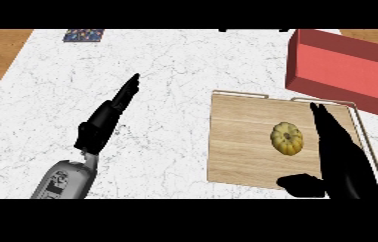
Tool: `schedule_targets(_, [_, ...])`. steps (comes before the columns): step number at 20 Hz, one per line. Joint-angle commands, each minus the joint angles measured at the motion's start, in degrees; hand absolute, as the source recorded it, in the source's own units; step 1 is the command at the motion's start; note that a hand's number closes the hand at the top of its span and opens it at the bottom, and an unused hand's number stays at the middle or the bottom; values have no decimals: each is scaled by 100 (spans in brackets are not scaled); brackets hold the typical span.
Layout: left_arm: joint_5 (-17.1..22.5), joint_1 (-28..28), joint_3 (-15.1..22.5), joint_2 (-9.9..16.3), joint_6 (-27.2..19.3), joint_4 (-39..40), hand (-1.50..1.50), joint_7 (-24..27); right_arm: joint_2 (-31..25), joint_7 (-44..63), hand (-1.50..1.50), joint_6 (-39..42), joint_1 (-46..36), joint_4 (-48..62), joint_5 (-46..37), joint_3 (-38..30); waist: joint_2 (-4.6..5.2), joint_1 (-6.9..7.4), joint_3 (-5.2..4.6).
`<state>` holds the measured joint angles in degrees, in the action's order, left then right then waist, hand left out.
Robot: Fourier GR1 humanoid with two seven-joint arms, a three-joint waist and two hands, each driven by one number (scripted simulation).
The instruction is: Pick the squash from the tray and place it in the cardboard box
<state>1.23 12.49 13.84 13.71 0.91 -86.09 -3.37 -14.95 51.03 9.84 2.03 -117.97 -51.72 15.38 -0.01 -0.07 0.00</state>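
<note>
A white marbled tabletop (184,66) fills most of the head view, with wood-coloured strips showing at its far left and far right corners. On its right half lies a wooden tray (240,136) with thin metal handles along its far and right edges. The squash (286,138), small, yellow and ribbed, sits on the tray's right part, resting on the wood and touching nothing else.

The right hand (341,156) is over the tray's right edge, just beside the squash. Its fingers (325,123) are straight and point away from the robot, while the thumb (301,184) sticks out to the left below the squash. The hand is spread wide and has hold of nothing.

The left hand (107,118) hangs above bare tabletop, well apart from the tray, fingers straight and pointing up and to the right, empty as well.

A red box (332,68), open on top, stands beyond the tray's far right corner. A small multicoloured patterned item (83,35) lies at the tabletop's far left edge.
</note>
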Motion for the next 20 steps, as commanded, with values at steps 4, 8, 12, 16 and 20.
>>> schedule_targets(4, [-184, -16, -283, -155, 293, 88, 0, 44, -142, -244, -150, 664, 105, -197, 457, -697, -2, -11, 0])
schedule_targets(8, [-420, 20, -293, -347, 178, -278, 0, -329, 204, 44, -150, 910, -123, -65, 225, -421, -3, 2, 0])
schedule_targets(12, [-526, -274, -414, -319, 454, 53, 0, 320, 519, -236, -150, 416, 5, 556, -152, -164, 0, 0, 0])
schedule_targets(16, [-544, -243, -540, -416, 446, -95, 0, 61, 551, -316, -150, 289, 568, 258, -357, 27, -4, -16, -1])
schedule_targets(20, [-579, -179, -608, -578, 523, -196, 0, -142, 540, -770, -150, 280, -284, 1356, -222, -547, 1, 6, 0])
